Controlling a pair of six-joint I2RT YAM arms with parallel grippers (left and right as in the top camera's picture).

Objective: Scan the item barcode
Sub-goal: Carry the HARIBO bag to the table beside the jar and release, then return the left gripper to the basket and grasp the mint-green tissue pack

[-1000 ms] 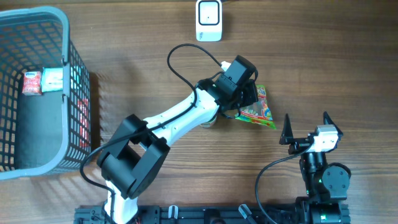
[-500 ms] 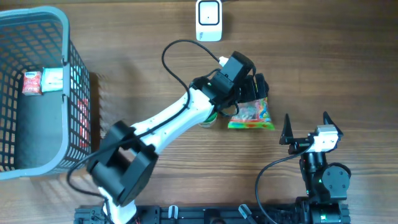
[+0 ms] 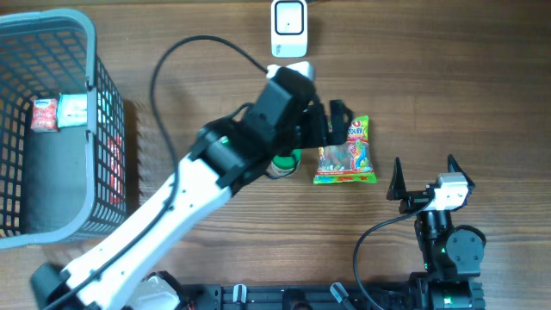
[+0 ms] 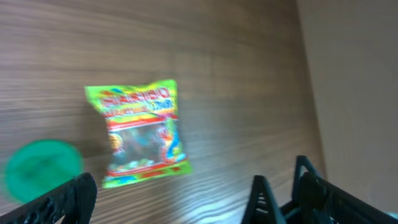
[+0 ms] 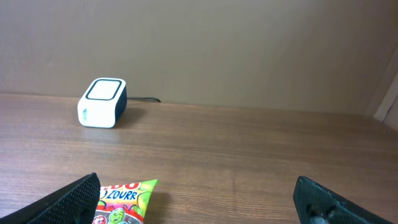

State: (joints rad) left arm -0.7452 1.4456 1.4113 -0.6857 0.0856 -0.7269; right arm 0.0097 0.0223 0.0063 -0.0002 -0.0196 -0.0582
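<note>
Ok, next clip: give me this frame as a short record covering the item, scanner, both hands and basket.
item: candy bag, flat on the table, printed front up, held by neither hand
scanner: white scanner, near the far edge, apart from the bag
left hand: open, empty, over the bag's left edge
right hand: open, empty, right of the bag
basket: grey basket, far left, at least three small packets inside
other: green-capped object left of the bag, partly hidden

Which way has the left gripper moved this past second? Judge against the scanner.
Yes: the left gripper drew back left, off the bag, its wrist now below the scanner instead of right of it.
</note>
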